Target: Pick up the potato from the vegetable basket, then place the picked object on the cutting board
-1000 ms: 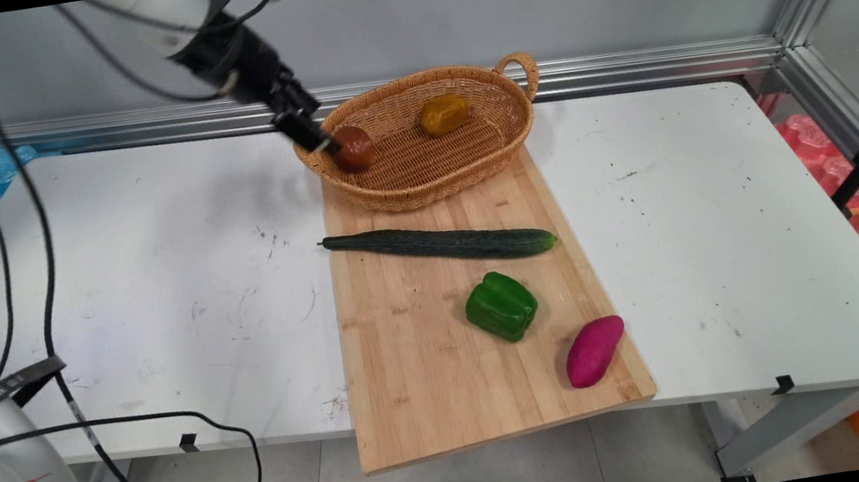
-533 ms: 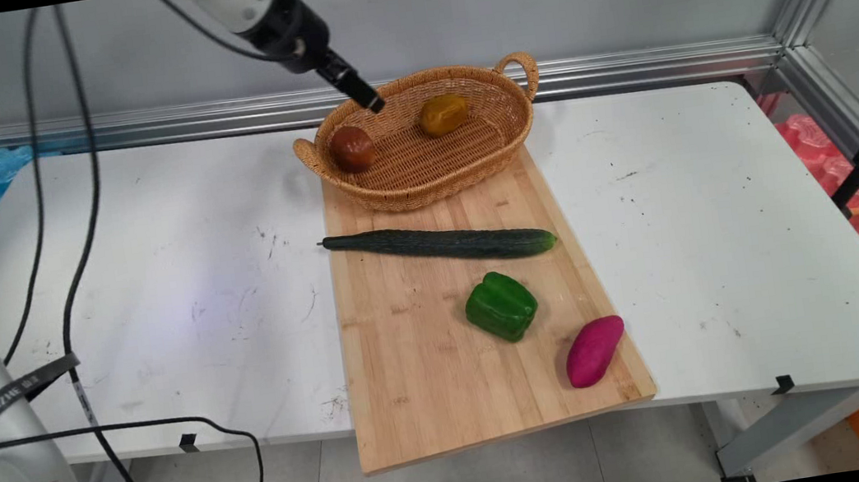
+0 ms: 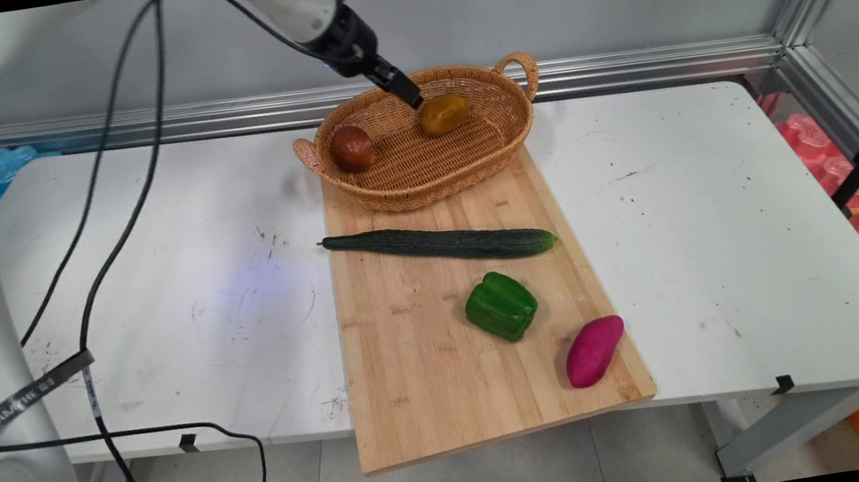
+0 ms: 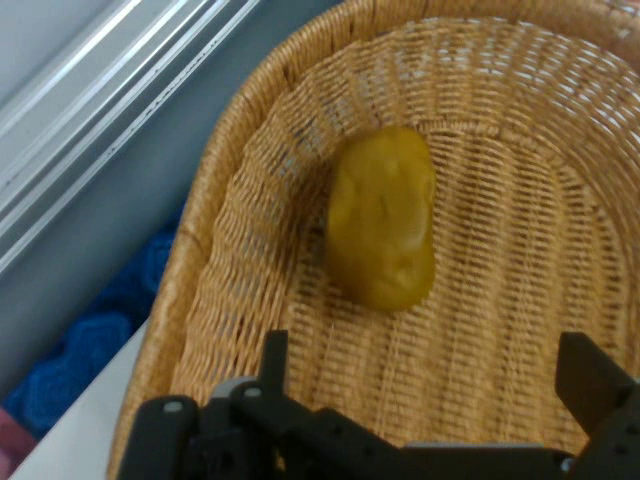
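A: Where's the gripper [image 3: 411,99] sitting rn?

B: It's hanging over the far rim of the wicker basket [image 3: 471,177], w/ nothing in it. In the hand view its fingers [image 4: 590,375] are standing wide apart, the basket floor showing between them.

A: What's closest to it?

B: The yellow pepper [image 3: 443,114]. It's lying inside the basket, far side, just beside the gripper tip in the main view. From the hand cam the yellow pepper [image 4: 382,230] is lying ahead of the open fingers, not touching them.

A: Anything else in the basket?

B: A reddish-brown veg [image 3: 352,148], round-ish, is sitting at the left end, near the handle on that side. It's lying apart from the yellow one.

A: And the basket itself?

B: It's sitting on the far end of a wooden cutting board [image 3: 412,359], which is lying on the white table [image 3: 727,235] w/ its near edge sticking out past the table's near side.

A: What's on the board besides that?

B: A long cucumber [image 3: 438,243] is lying across it just in front of the basket, stem end poking past the board's left edge. Nearer the camera, a green pepper [image 3: 500,306] is sitting, and a purple sweet potato [image 3: 594,350] is lying by the board's right edge. All three are lying apart from each other and well away from the gripper.
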### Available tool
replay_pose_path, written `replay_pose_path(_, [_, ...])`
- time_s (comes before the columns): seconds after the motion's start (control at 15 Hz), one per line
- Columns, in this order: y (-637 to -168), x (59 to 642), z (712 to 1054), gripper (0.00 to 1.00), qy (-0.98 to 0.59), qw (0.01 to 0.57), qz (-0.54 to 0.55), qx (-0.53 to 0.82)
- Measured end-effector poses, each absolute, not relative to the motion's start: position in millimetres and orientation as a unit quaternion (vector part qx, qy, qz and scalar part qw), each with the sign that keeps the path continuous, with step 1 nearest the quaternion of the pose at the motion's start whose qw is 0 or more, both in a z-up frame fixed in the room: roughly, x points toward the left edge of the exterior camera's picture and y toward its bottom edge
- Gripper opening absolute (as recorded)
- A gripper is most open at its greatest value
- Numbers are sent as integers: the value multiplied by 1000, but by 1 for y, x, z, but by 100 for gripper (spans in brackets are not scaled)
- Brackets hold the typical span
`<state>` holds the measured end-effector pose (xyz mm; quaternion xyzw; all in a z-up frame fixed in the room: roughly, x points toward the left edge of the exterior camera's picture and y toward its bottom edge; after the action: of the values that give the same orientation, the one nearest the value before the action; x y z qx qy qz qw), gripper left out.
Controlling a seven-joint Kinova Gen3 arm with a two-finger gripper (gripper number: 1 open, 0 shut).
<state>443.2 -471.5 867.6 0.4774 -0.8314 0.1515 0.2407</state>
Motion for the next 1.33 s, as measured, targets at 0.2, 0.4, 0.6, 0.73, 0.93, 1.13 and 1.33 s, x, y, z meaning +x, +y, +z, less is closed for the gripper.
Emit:
replay_pose_path(0.2, [-493,433,846,100,-829,240,147,482])
replay_pose_path(0.4, [-510,424,828,100,-829,240,143,484])
replay_pose_path(0.6, [-526,415,809,100,-830,240,137,484])
replay_pose_path(0.73, [-536,409,798,100,-831,240,134,484])
replay_pose_path(0.93, [-545,404,787,0,-832,240,132,482])
replay_pose_path(1.13, [-550,401,782,0,-836,241,132,476])
replay_pose_path(1.33, [-550,402,782,0,-838,240,132,472])
